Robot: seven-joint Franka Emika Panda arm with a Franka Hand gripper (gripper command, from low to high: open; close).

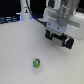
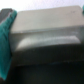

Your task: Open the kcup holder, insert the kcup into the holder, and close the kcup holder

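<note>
Your gripper (image 1: 59,39) hid the kcup holder (image 2: 45,37); jaw spread was unreadable. The kcup (image 1: 36,63) lay well apart.

I see a big white table (image 1: 17,47) all around. Far back, near the exterior view's left, there is a dark strip (image 1: 10,20) and a thin black cable (image 1: 26,10) hanging down.

small green kcup (image 1: 36,63) alone on white tabletop; black kcup holder (image 1: 58,39) mostly hidden
</note>
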